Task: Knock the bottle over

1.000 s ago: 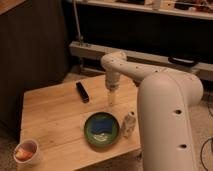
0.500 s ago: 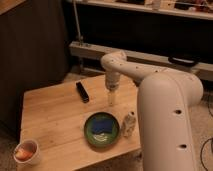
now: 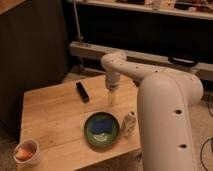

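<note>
The bottle (image 3: 129, 124) stands upright near the table's (image 3: 50, 115) right edge, toward the front right corner, just beside the right rim of the green plate (image 3: 88, 131), which carries something blue. The gripper (image 3: 111, 98) hangs behind the plate, over the back half of the table, pointing straight down, its jaws spread with nothing between them, and apart from the bottle. A black bar (image 3: 82, 92) lies to the gripper's left near the back edge, and a white cup (image 3: 26, 151) with orange contents sits at the front left corner, well away from the work. The step in hand appears to be the approach. To do it well, the arm should probably bring the fingers down to the level of the bottle's upper part and strike there, since a low push may only slide it. With the right edge so close, a sweep that tips the bottle inward, toward the plate, seems safer than one that could send it off the table.
</note>
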